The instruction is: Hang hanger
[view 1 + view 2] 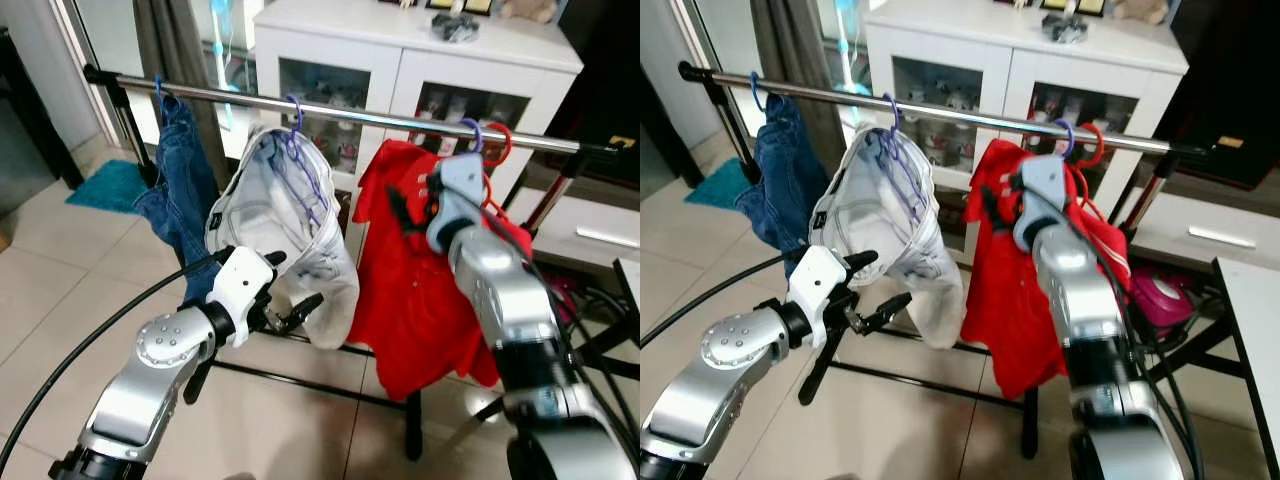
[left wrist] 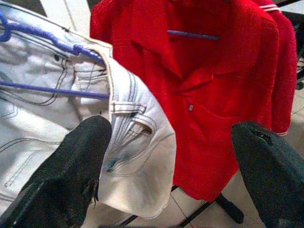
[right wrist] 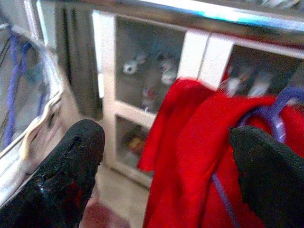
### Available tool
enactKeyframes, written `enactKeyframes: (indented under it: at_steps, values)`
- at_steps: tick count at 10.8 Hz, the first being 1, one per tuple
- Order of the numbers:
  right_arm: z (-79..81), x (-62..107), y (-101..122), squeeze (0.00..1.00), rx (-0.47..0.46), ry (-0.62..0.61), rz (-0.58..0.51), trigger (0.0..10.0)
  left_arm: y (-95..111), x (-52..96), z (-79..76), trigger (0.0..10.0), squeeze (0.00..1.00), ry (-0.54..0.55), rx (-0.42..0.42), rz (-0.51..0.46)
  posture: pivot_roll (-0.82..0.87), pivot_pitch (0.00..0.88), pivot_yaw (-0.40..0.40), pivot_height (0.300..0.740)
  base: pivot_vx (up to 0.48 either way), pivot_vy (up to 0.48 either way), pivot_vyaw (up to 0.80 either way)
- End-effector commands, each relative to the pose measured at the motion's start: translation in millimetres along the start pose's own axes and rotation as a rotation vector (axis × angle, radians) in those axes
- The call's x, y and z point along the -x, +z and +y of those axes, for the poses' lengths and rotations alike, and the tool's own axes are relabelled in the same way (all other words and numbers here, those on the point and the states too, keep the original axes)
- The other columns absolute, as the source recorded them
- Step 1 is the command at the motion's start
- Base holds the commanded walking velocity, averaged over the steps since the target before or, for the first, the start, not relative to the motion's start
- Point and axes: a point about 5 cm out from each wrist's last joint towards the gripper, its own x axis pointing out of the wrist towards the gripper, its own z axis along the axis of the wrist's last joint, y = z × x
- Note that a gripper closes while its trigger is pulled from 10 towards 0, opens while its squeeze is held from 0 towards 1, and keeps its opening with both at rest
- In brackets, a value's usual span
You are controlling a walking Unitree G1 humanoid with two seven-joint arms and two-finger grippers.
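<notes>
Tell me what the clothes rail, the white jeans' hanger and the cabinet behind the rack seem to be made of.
The clothes rail looks like polished metal: silvery, with bright reflections along it. The purple hanger holding the white jeans seems to be thin plastic or coated wire; its gloss leaves that open. The cabinet looks like white painted or laminated wood with glass doors, since items show through them.

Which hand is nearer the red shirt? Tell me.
Right. The right hand is up against the red shirt near the rail; the left hand sits lower, by the white jeans.

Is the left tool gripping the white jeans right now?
No: the left tool is open, with the white jeans beyond its fingers, ungripped.
</notes>
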Motion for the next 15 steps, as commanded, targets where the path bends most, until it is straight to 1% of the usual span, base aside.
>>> enactKeyframes:
  at_steps: [1,5,6,8,10,11,13,15]
  values:
    - [-4.5,-1.7,5,0.00,-0.002,-0.029,-0.017,10.0,4,-0.5,-0.2,10.0,0.00,-0.011,-0.012,-0.002,-0.02,0.000,-0.027,0.740,0.000,0.000,0.00]
    - [-12.1,-4.0,0,0.00,-0.013,-0.114,-0.023,10.0,4,-1.2,-2.5,10.0,0.00,-0.026,-0.010,-0.002,-0.02,0.000,-0.023,0.740,0.000,0.000,0.00]
    - [-14.4,-8.9,-1,0.00,-0.011,-0.143,-0.021,10.0,8,-2.3,-6.0,10.0,0.00,-0.061,-0.010,-0.027,-0.02,0.000,-0.020,0.740,0.000,0.000,0.00]
    - [-14.9,-13.4,-3,0.00,-0.012,-0.154,-0.014,10.0,11,-1.5,-8.7,10.0,0.00,-0.083,-0.009,-0.050,-0.02,0.000,-0.020,0.740,0.000,0.000,0.00]
    - [-20.3,-22.3,-4,0.00,-0.007,-0.195,0.000,10.0,10,-0.3,-9.5,10.0,0.00,-0.090,-0.007,-0.049,-0.01,0.000,-0.019,0.740,0.000,0.000,0.00]
    - [-24.7,-24.9,-4,0.00,-0.027,-0.223,0.008,10.0,10,0.2,-9.6,10.0,0.00,-0.092,-0.007,-0.047,-0.01,0.000,-0.020,0.740,0.000,0.000,0.00]
    - [-26.6,-28.3,-5,0.00,-0.061,-0.218,0.015,10.0,10,0.2,-10.5,10.0,0.00,-0.095,-0.003,-0.046,-0.02,0.000,-0.017,0.740,0.000,0.000,0.00]
    - [-29.5,-33.0,-8,0.00,-0.058,-0.210,0.049,10.0,8,0.5,-11.3,10.0,0.00,-0.100,-0.001,-0.039,-0.01,0.000,-0.019,0.740,0.000,0.000,0.00]
